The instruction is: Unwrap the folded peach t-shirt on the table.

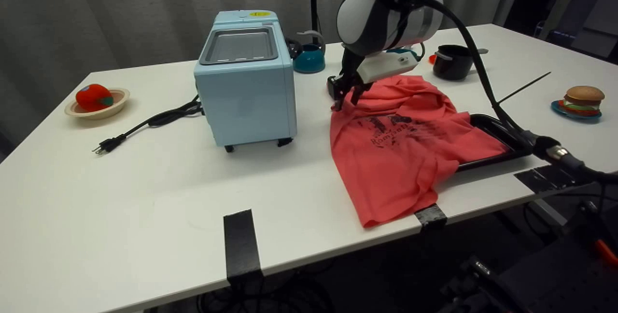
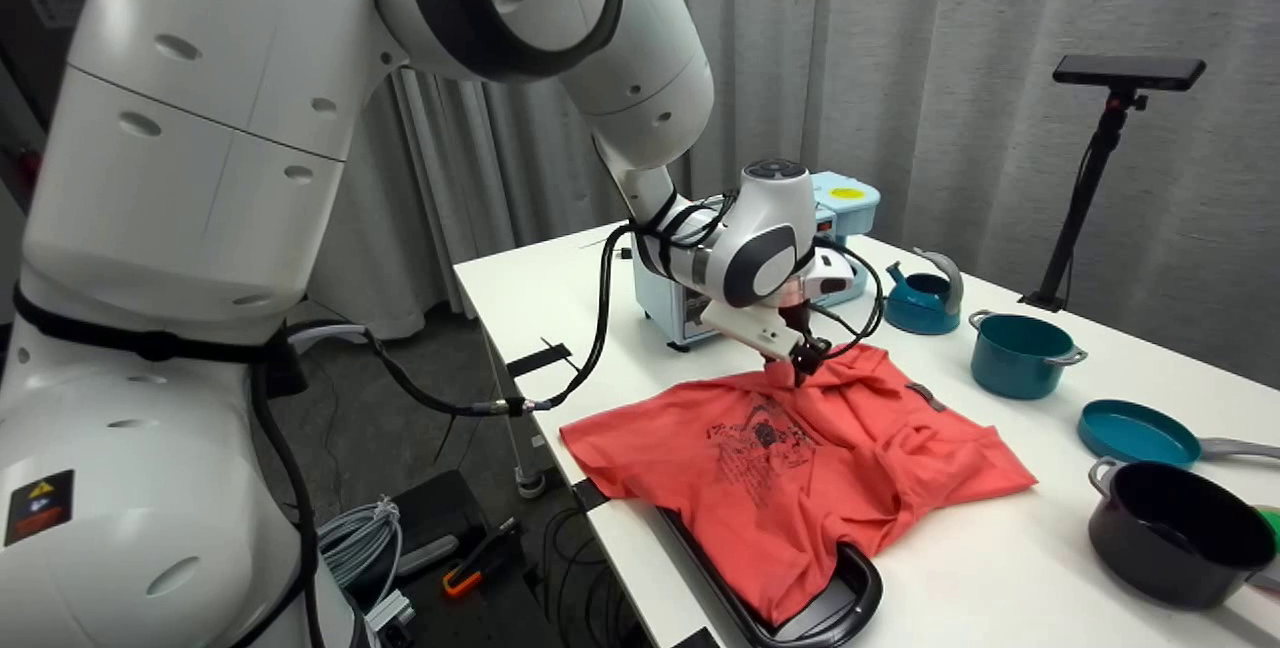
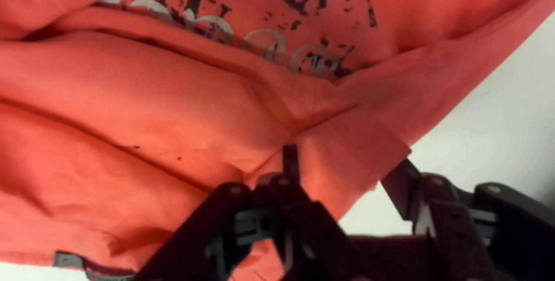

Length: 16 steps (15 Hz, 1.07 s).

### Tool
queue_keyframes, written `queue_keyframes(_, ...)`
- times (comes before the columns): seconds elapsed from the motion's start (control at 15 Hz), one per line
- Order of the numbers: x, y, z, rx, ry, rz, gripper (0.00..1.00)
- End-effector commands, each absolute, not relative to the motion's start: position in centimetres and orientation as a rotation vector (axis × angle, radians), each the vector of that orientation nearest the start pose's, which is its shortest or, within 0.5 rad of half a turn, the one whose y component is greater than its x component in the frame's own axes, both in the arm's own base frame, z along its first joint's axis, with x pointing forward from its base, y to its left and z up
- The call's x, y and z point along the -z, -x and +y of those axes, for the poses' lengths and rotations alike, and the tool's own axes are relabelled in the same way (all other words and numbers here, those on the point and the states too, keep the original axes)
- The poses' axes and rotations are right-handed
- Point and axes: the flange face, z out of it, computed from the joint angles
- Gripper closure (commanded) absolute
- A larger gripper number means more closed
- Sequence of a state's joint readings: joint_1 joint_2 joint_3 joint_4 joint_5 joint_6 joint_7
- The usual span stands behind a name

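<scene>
The peach t-shirt (image 1: 410, 153) lies crumpled on the white table, partly over a black tray (image 1: 495, 162). It shows in an exterior view (image 2: 700, 428) with its dark print facing up and bunched folds beside the print. In the wrist view, the shirt (image 3: 173, 94) fills most of the picture, with a folded-over flap near the fingers. My gripper (image 3: 347, 170) is open, with a shirt edge between or just beneath its fingers; I cannot tell whether they touch it. In both exterior views, the gripper (image 1: 346, 103) (image 2: 802, 368) is low at the shirt's edge near the blue appliance.
A light blue appliance (image 1: 246, 95) stands beside the shirt, its black cord (image 1: 164, 117) on the table. A teal kettle (image 2: 922, 303), teal pot (image 2: 1020, 368), teal pan (image 2: 1135, 431) and black pot (image 2: 1175, 543) stand nearby. A toy burger (image 1: 582, 100) and bowl (image 1: 104, 111) lie farther off.
</scene>
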<state>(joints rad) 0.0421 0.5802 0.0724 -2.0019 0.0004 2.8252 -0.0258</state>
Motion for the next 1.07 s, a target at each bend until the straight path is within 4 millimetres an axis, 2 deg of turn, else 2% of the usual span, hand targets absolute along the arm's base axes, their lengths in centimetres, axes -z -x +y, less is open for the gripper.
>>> queue_keyframes(0.0,-19.3,-63.2,7.1,0.413,3.080,-0.153,0.78)
queue_keyframes(0.2,-19.6,-63.2,7.0,0.419,3.085,-0.134,1.00)
queue_keyframes(0.4,-20.2,-63.2,6.8,0.435,3.086,-0.108,1.00)
queue_keyframes(0.6,-22.2,-63.5,5.5,0.509,3.094,-0.080,1.00)
queue_keyframes(0.8,-25.3,-63.7,2.7,0.649,3.123,-0.059,1.00)
queue_keyframes(1.0,-28.4,-63.4,-1.3,0.693,3.168,0.029,1.00)
